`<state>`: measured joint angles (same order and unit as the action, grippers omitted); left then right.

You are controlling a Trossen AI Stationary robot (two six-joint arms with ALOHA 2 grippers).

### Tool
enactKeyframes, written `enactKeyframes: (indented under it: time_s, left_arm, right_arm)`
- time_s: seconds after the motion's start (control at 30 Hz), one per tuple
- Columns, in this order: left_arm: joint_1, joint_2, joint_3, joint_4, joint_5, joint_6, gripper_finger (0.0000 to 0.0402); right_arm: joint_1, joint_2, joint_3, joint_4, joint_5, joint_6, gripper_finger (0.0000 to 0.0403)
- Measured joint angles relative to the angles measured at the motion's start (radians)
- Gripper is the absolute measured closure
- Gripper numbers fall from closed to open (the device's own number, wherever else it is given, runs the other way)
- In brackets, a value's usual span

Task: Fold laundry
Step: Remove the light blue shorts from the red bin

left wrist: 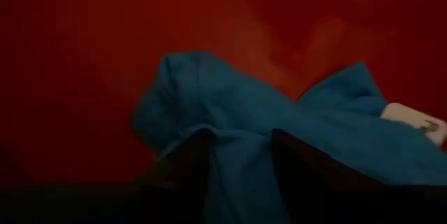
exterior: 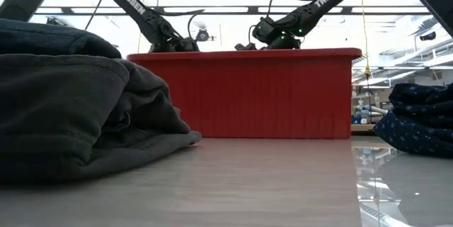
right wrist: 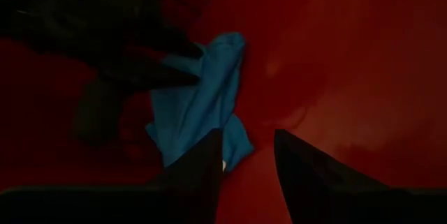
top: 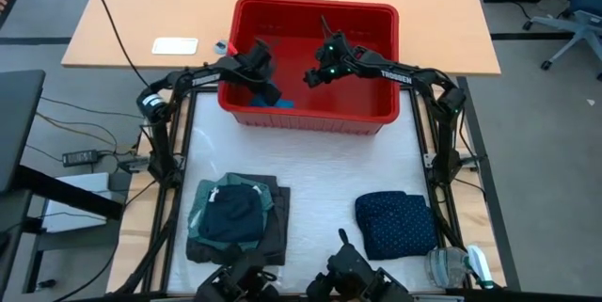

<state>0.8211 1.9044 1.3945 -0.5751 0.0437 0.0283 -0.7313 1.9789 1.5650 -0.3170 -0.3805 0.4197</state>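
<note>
A crumpled blue cloth [top: 274, 103] lies on the floor of the red basket [top: 376, 20], in its near-left corner. My left gripper [left wrist: 239, 135] reaches down into the basket, open, with a ridge of the blue cloth [left wrist: 241, 175] between its fingers. My right gripper [right wrist: 248, 135] hangs open over the bare basket floor, just right of the cloth [right wrist: 202, 98], with nothing between its fingers. At the table's near left is a stack of folded grey and teal laundry [top: 235, 215]. A folded navy dotted piece [top: 395, 222] lies at the near right. My left gripper comes at the blue cloth slanting down from the left. One finger [left wrist: 185, 165] stands on each side of a raised fold [left wrist: 241, 161]. I cannot tell whether the fingers touch it. The cloth rests on the basket floor.
The basket's walls [exterior: 248, 92] close in both grippers. A white card [top: 175, 46] lies on the wooden table beyond. A clear plastic object [top: 459, 266] sits at the near right corner. Bare white table [top: 310, 180] lies between the two folded piles.
</note>
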Motion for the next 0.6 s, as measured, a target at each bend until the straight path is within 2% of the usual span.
enactKeyframes:
  time_s: [0.1, 0.27, 0.47, 0.6]
  left_arm:
    - [0.000, 0.024, 0.000, -0.010, -0.001, 0.017, 0.0262]
    - [-0.005, 0.018, 0.041, -0.066, 0.003, 0.015, 0.0379]
    - [-0.005, -0.079, 0.278, -0.083, 0.002, 0.077, 0.0397]
    - [-0.021, -0.147, 0.471, -0.084, 0.037, 0.169, 0.0399]
  right_arm:
    - [-0.007, 0.000, 0.000, 0.002, -0.011, -0.001, 0.0266]
    - [-0.024, -0.002, 0.000, 0.001, -0.023, 0.005, 0.0271]
    - [-0.033, -0.056, 0.000, 0.003, -0.068, -0.031, 0.0285]
    - [-0.028, -0.122, 0.000, 0.009, -0.148, -0.143, 0.0295]
